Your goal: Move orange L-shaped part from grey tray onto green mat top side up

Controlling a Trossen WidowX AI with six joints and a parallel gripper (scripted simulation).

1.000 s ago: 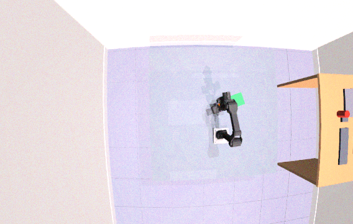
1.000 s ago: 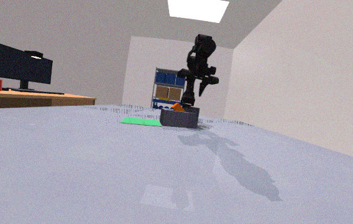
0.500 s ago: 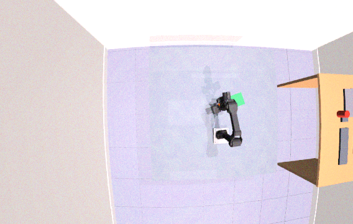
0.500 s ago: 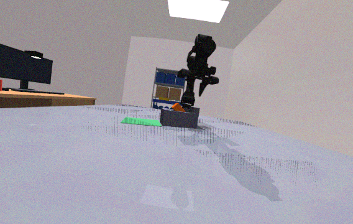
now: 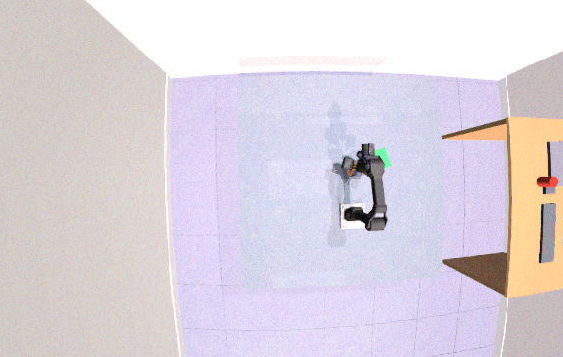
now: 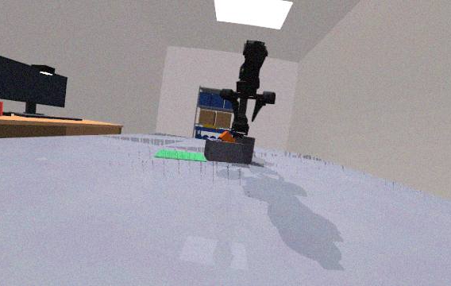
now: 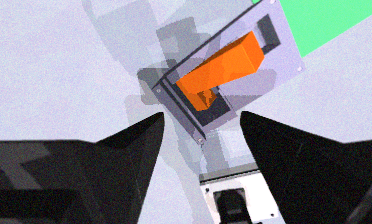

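— Hovering above the tray (image 7: 282,55), is it?

— Yes. The gripper (image 7: 202,127) hangs over the tray's near corner, well clear of it, with its two dark fingers spread a good way apart. Nothing sits between them.

— And the part (image 7: 222,67)?

— In the tray, but not flush. From the wrist view, its long end is tipped up out of the pocket toward the mat (image 7: 327,20), while the short L end stays down in the dark recess nearer the gripper. The exterior view shows an orange corner (image 6: 227,137) poking above the tray's wall (image 6: 229,152).

— Does the gripper touch it?

— No. Both fingertips are apart from the part and the tray.

— Where's the mat?

— Flat on the table, just beside the tray: to its left in the exterior view (image 6: 179,155), and at the upper right in the wrist view. Nothing lies on the portion that shows.

— And the arm (image 6: 249,79)?

— It stands tall behind the tray in the exterior view, wrist pointing down. From the top view the gripper and part are too small to judge.
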